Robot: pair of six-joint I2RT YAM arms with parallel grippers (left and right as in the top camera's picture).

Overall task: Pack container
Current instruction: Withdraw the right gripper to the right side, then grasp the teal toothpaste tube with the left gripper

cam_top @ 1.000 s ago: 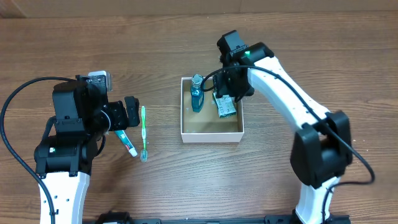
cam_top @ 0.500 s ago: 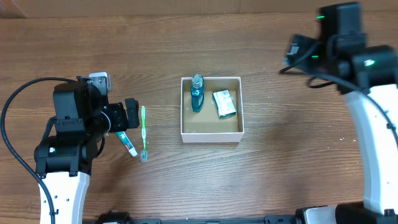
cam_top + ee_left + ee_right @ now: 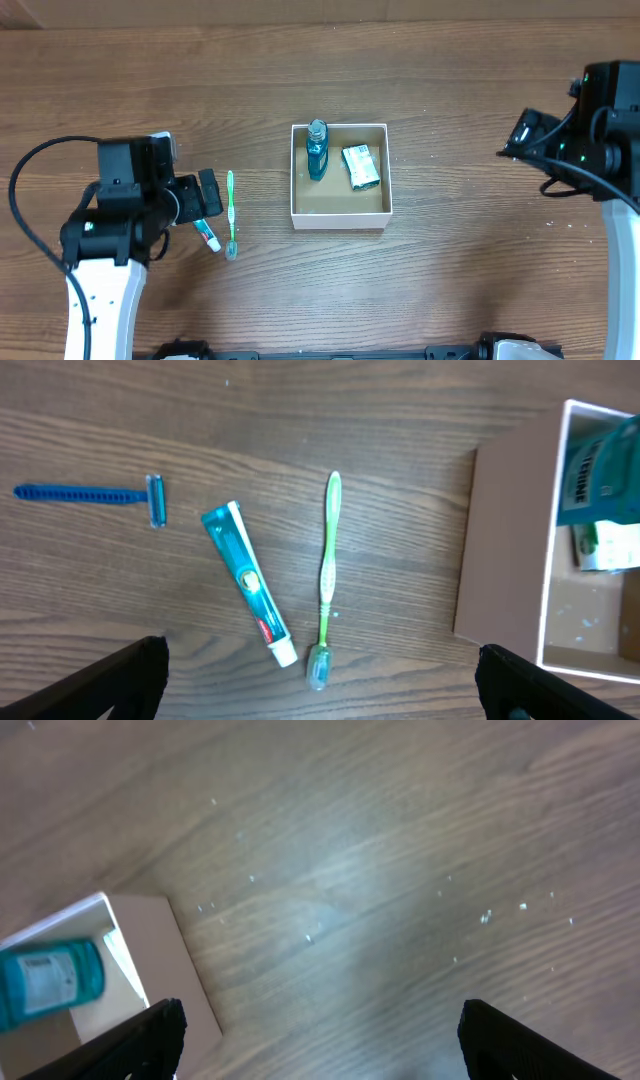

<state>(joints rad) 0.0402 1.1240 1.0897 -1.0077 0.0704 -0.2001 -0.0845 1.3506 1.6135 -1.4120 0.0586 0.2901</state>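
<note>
The right gripper [image 3: 525, 137], withdrawn wide and empty; white-walled square cardboard container [image 3: 340, 218] at its left now holds a green packet [image 3: 361, 167].

table [image 3: 430, 300]: brown wood grain, boards running left to right
specks [image 3: 487, 916]: small, pale, scattered on wood
strip [image 3: 300, 12]: paler tan, along far edge
light: even, soft

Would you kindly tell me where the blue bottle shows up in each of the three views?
Overhead: the blue bottle is near frame centre, in the upper left corner of the container.
Left wrist: at the right edge, upper half, inside the container.
Right wrist: at the left edge, lower half, inside the container.
Shared landmark: the container's white walls.
</note>
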